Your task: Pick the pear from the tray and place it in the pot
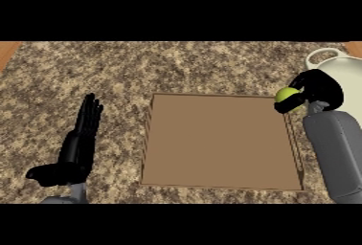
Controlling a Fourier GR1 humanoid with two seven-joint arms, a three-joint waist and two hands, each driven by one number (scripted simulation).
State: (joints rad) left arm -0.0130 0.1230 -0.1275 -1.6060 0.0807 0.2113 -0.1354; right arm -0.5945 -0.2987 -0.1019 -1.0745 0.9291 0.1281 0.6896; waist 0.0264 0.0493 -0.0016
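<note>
A yellow-green pear [286, 94] is held in my right hand [318, 90], whose fingers curl round it at the tray's far right corner, just left of the pot. The cream-white pot [348, 67] stands at the right edge, partly cut off by the view, with a loop handle [322, 51] at its far left. The brown wooden tray [219, 141] lies in the middle of the counter with nothing on it. My left hand [79, 143] rests open at the left, fingers straight and pointing away, apart from the tray.
The speckled stone counter [141, 67] spreads around the tray. Wooden edges show at the far left corner [7, 50] and the far right corner [354, 45].
</note>
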